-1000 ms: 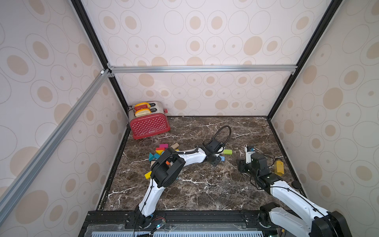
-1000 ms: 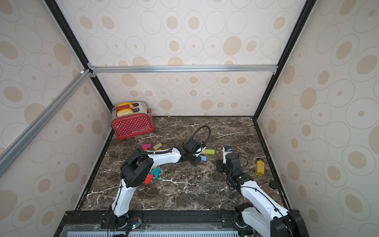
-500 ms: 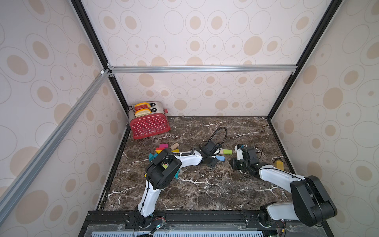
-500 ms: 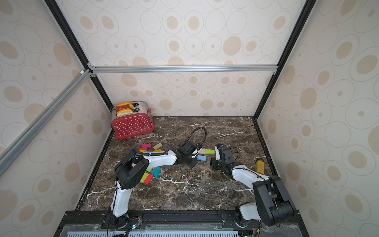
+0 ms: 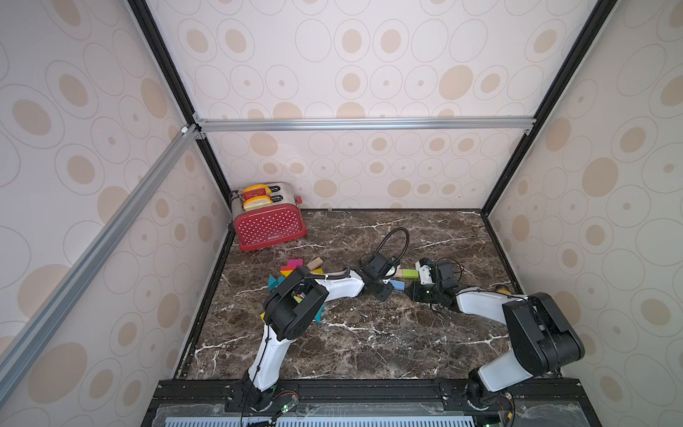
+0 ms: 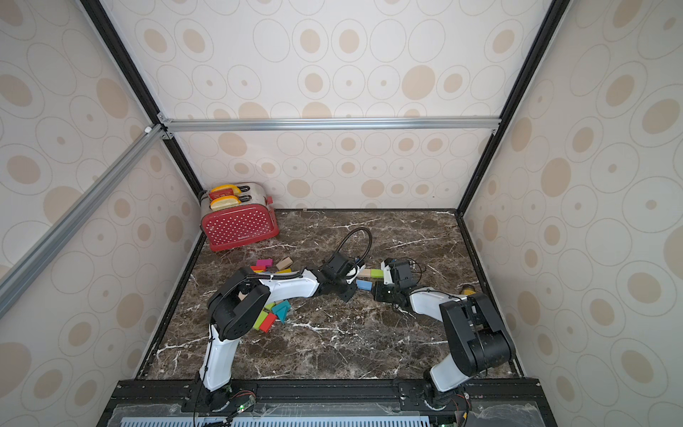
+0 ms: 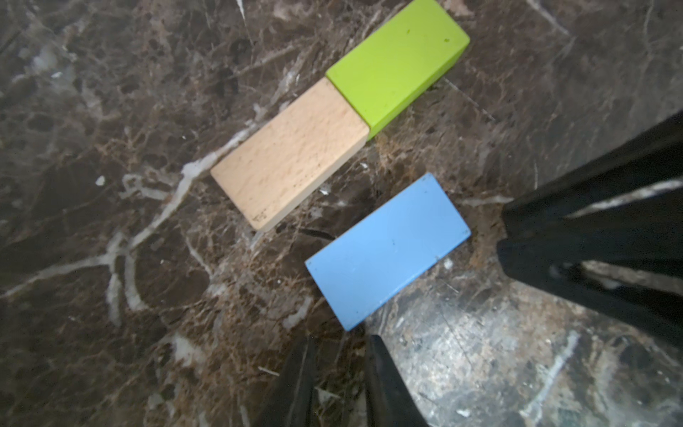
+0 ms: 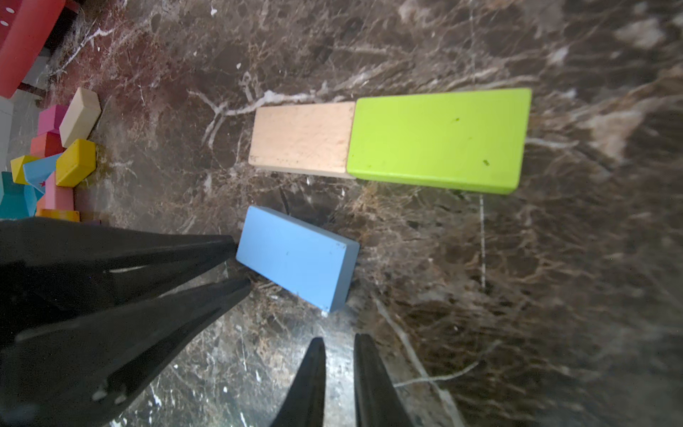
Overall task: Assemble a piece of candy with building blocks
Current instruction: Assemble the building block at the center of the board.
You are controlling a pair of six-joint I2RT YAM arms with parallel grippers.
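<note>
Now right fingers nearer blue block

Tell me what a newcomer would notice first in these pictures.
The red toaster in the back left corner of the marble table stands out. Mid-table, a green block and a bare wood block lie end to end, with a blue block beside them between the left gripper and right gripper.

Red toaster far corner; marble tabletop.
</note>
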